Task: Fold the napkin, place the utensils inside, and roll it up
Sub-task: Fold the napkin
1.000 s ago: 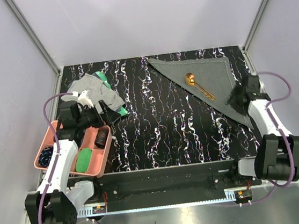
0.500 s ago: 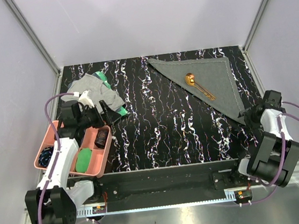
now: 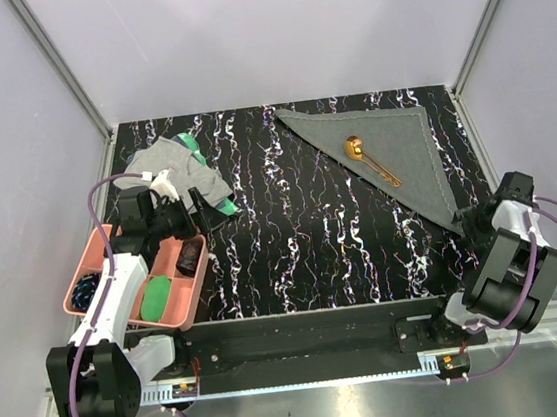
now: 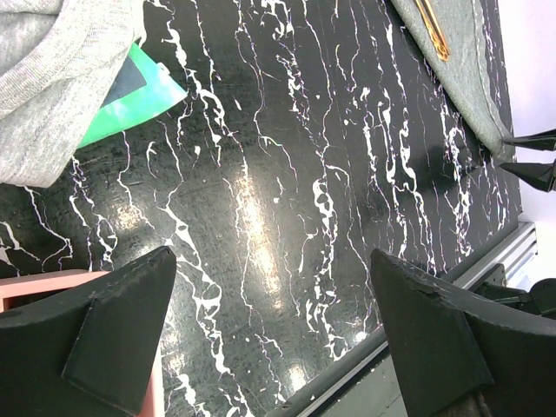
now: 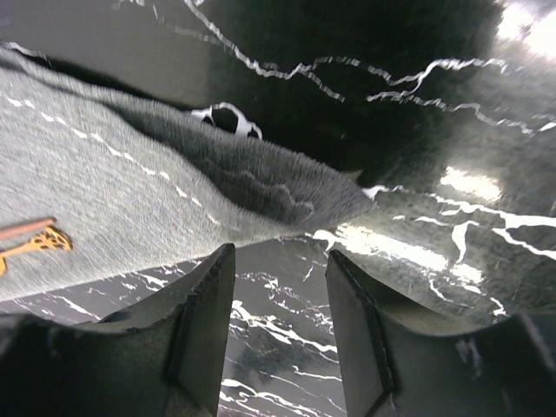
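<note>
Napkin (image 3: 401, 134) folded triangular, far-right bench corner; seemingly both utensils (image 3: 368, 158) atop; rolling left. Left pincer (image 4: 274, 304), right pincer (image 5: 278, 321) released.

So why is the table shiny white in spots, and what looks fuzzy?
Left wrist view: glare streaks the table. Right wrist view: glare beside the napkin tip, right gripper close up and blurry. Top external view: sharp, evenly lit.

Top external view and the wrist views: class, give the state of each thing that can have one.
napkin, folded into a triangle, lying unrolled.
gold spoon, lying on the napkin, uncovered.
left end effector, open, empty.
right end effector, open, empty, at the napkin's near corner.
light grey cloth, crumpled over a green item.
</note>
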Controlling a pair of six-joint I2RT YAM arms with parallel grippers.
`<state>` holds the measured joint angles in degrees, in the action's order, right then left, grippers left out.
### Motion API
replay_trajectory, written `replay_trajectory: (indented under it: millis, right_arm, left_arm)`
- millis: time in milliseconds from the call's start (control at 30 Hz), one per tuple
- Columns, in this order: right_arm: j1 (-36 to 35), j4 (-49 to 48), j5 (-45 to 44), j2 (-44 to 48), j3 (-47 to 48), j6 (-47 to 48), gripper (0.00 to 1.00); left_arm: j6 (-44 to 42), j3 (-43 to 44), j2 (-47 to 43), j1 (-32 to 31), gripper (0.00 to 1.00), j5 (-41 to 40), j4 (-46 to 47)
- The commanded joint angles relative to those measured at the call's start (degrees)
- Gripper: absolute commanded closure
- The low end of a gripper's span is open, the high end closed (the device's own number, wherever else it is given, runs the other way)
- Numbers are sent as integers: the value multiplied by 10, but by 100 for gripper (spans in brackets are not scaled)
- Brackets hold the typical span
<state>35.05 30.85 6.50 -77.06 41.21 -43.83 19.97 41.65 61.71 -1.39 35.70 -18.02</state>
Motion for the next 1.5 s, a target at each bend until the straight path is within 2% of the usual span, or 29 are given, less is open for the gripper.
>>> replay_trajectory:
  millis: [0,600,1200,1333,1433,1467]
  right_arm:
    - [13,-22,-15,-5,17,-6,46]
    - [18,-74,-20,-46,-23,-36,51]
    - [18,-105,-57,-63,-39,-48,70]
    - [18,-105,-75,-46,-37,-36,78]
    - [18,-100,-89,-28,-32,-13,99]
    - [18,-93,-97,-26,-28,-11,100]
  left_arm:
    - [-9,24,2,-5,4,-5,4]
    - [-13,26,-2,-9,4,-7,-2]
    - [-17,29,-3,-16,4,-8,-4]
    - [-17,29,-3,-18,4,-8,-4]
    - [-17,29,-3,-20,4,-6,-5]
    - [-17,30,-3,-20,4,-6,-5]
